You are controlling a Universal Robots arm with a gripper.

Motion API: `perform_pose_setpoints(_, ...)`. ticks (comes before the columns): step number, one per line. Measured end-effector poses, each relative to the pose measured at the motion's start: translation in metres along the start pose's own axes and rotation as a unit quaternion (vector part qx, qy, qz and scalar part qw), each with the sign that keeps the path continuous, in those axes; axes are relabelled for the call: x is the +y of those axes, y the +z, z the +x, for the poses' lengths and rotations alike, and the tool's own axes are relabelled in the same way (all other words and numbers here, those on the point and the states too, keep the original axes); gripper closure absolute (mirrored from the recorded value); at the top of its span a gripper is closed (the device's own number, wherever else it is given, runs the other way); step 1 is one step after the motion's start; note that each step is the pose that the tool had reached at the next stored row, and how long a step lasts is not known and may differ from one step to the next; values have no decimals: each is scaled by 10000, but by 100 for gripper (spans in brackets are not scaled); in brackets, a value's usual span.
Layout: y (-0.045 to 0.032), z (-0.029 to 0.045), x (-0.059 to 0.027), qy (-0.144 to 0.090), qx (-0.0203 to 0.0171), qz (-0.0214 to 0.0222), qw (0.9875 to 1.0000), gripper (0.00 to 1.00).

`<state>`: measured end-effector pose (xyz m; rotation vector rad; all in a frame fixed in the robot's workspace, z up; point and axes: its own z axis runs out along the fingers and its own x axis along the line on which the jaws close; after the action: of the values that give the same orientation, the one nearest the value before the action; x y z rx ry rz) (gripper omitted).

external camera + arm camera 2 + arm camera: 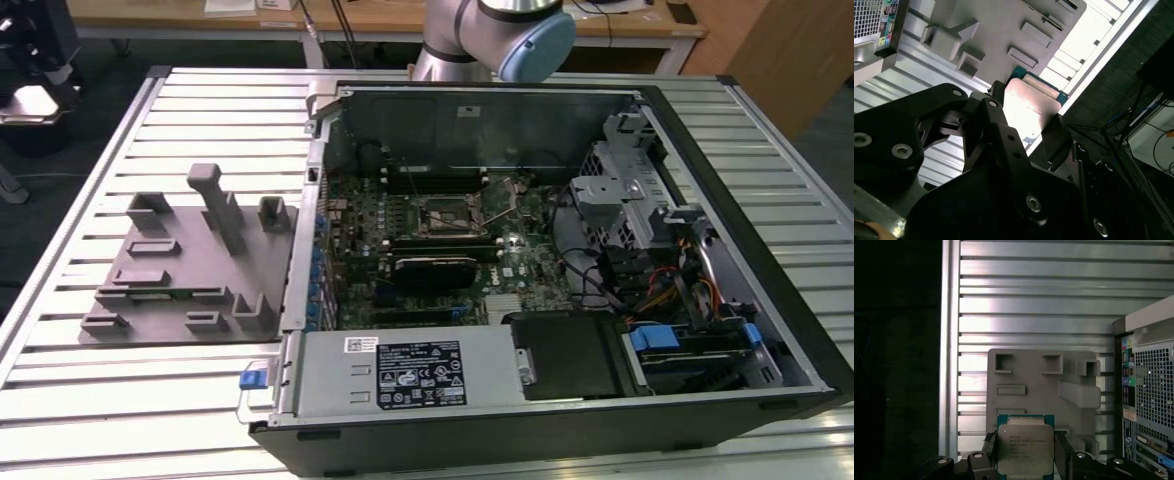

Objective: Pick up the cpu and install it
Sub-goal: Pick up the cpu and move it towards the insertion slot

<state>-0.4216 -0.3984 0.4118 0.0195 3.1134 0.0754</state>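
The cpu (1025, 447), a flat square chip with a silver metal top and a green border, sits between the two black fingers of my gripper (1025, 456), which is shut on its opposite edges. In the second wrist view the cpu (1030, 100) shows from a slant, with the gripper (1029, 125) clamped around it. It hangs well above the grey holder block (1044, 385) on the slatted table. In the exterior view the open computer case (534, 400) lies on the table, and the dark metal-framed socket (447, 212) sits on the green motherboard.
The grey holder block (187, 260) with its posts and pockets lies on the exterior view's left of the case. The arm's base joint (497, 35) rises behind the case. Drive cages and cables (654, 260) fill the case's right side. The table edge (949, 365) borders dark floor.
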Motion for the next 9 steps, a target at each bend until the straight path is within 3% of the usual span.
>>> perform_pose_setpoints(9,1,-43,1,0,1,0,10000,46)
